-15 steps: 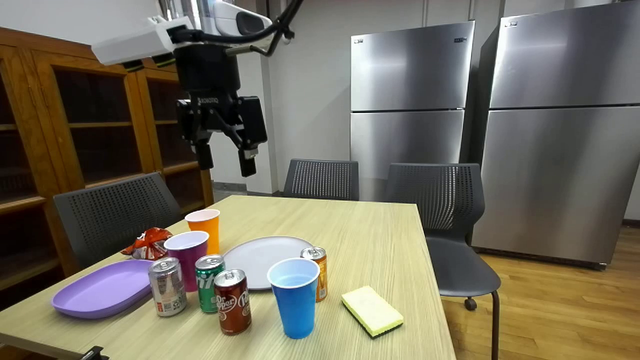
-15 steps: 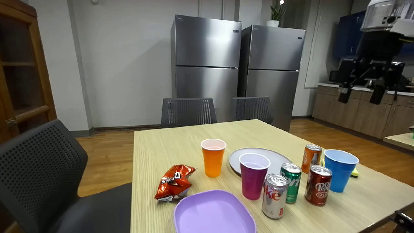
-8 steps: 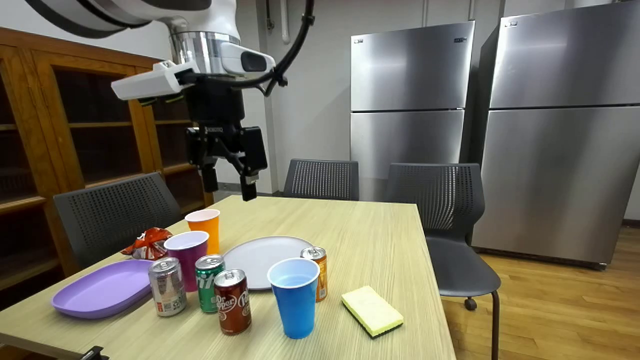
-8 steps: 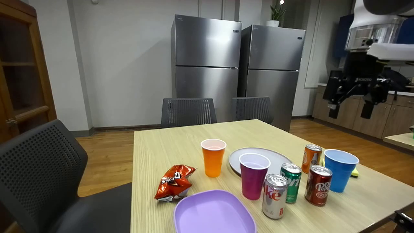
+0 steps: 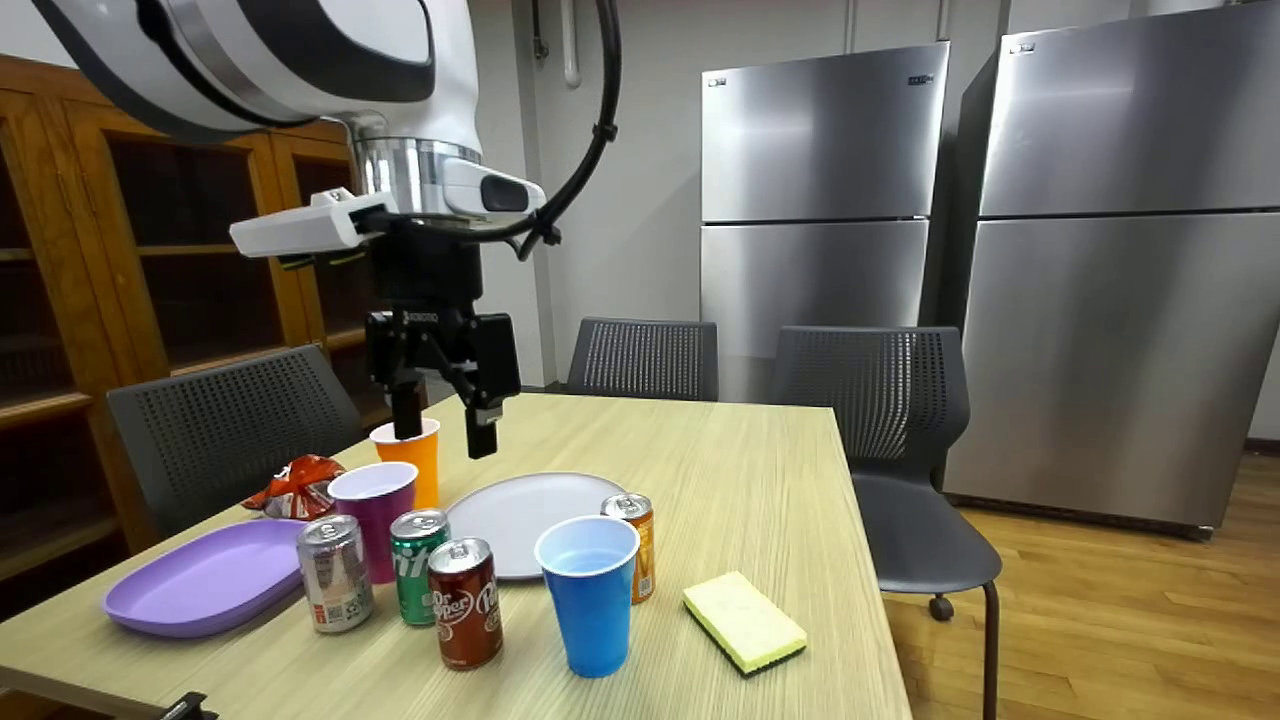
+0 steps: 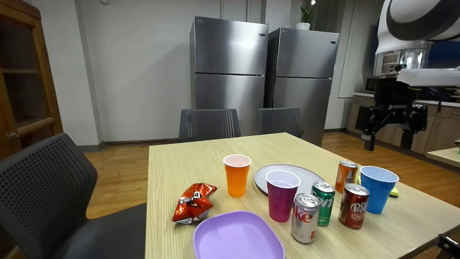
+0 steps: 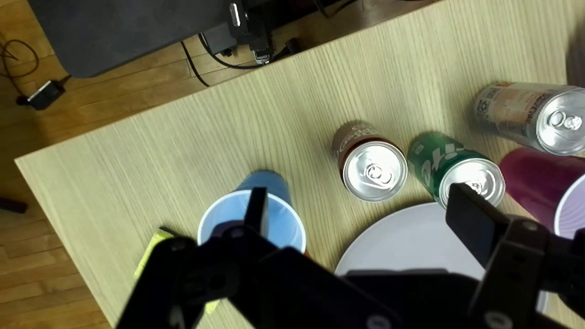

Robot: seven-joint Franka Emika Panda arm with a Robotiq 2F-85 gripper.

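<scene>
My gripper (image 5: pixel 444 426) is open and empty above the table, pointing down. It also shows at the right in an exterior view (image 6: pixel 388 143). In the wrist view its fingers are wide apart; one overlaps the blue cup (image 7: pixel 267 180), the other the lid of the green can (image 7: pixel 427 157). Between them show a dark red can (image 7: pixel 374 171) and a light grey plate (image 7: pixel 406 242). A purple cup (image 5: pixel 378 525), a silver can (image 5: pixel 335 575), an orange cup (image 5: pixel 425 465) and an orange can (image 5: pixel 641 545) stand upright nearby. The gripper touches nothing that I can see.
A yellow sponge (image 5: pixel 745 620) lies near the table's edge. A purple plate (image 5: pixel 210 580) and a red snack bag (image 6: pixel 196 203) lie on the opposite side. Chairs (image 5: pixel 645 360) stand around the table. A black fitting (image 6: pixel 447 244) sits at a table edge.
My gripper has come down towards the table, staying open. In an exterior view it has also shifted to the left. The things on the table have not moved.
</scene>
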